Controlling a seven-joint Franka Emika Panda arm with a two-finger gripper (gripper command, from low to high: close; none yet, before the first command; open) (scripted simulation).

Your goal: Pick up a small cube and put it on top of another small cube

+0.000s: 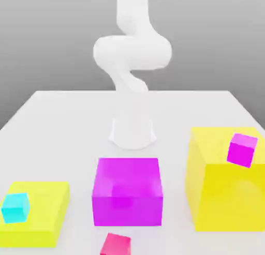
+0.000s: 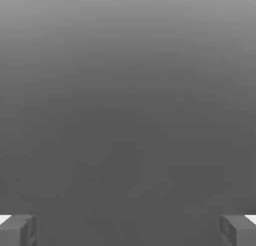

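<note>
- A pale desk [image 1: 176, 109] spreads across the exterior view beneath a gray background.
- The white robot arm [image 1: 132, 55] rises from its base at the middle of the desk, behind the blocks.
- A tall yellow block [image 1: 227, 197] stands toward the exterior view's right, a small magenta cube [image 1: 241, 150] on its top.
- A large magenta block [image 1: 128, 192] sits in the middle, in front of the arm's base.
- A low, flat yellow-green block [image 1: 44, 207] lies toward the exterior view's left.
- The end effector [image 2: 128, 231], in the hand view, is released, its two fingers spread wide with nothing between them.
- The small cyan cube [image 1: 15, 208] rests on the flat yellow-green block.
- The small crimson cube [image 1: 116, 244] is on the desk, just in front of the large magenta block, partly cut off by the exterior view's bottom edge.
</note>
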